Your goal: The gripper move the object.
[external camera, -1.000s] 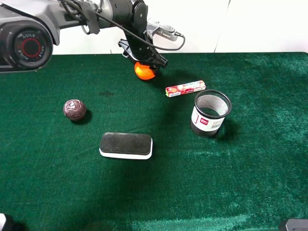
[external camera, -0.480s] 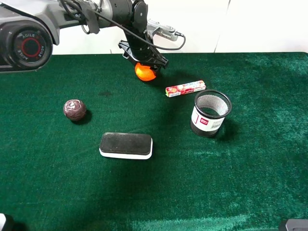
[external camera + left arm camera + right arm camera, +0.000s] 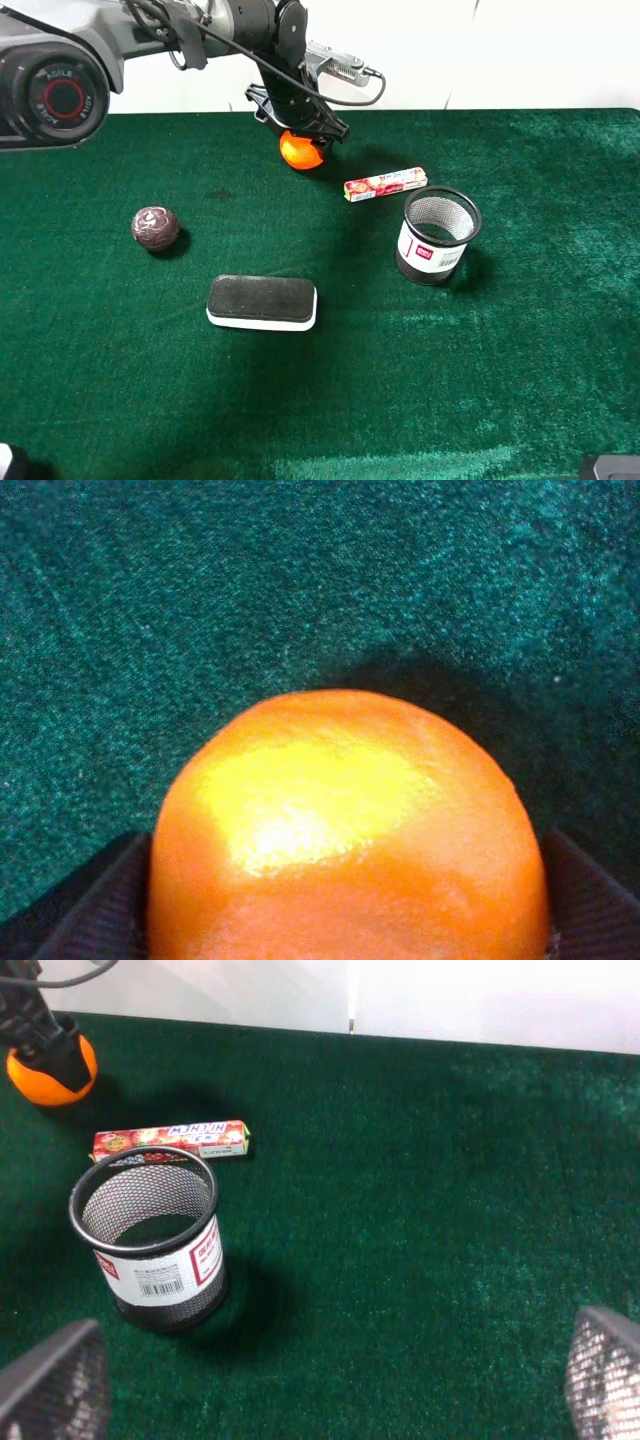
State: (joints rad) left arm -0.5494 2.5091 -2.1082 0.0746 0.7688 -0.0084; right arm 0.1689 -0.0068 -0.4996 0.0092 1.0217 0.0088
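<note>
We see the left arm [image 3: 150, 30] extended, the left gripper [image 3: 300, 130] pointing down, its fingers [image 3: 90, 910] pressed against the orange [image 3: 340, 820]. On the right gripper [image 3: 330, 1400], the fingers [image 3: 50, 1385] are spread wide.

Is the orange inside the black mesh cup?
No, the orange sits in the left gripper, well apart from the mesh cup.

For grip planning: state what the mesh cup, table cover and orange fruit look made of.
The mesh cup: black wire mesh, likely metal, with a paper-like label band. The table cover: green plush fabric, velvet-like; its nap shows light streaks. The orange fruit: glossy, dimpled skin with a bright highlight; real or plastic, cannot tell.
</note>
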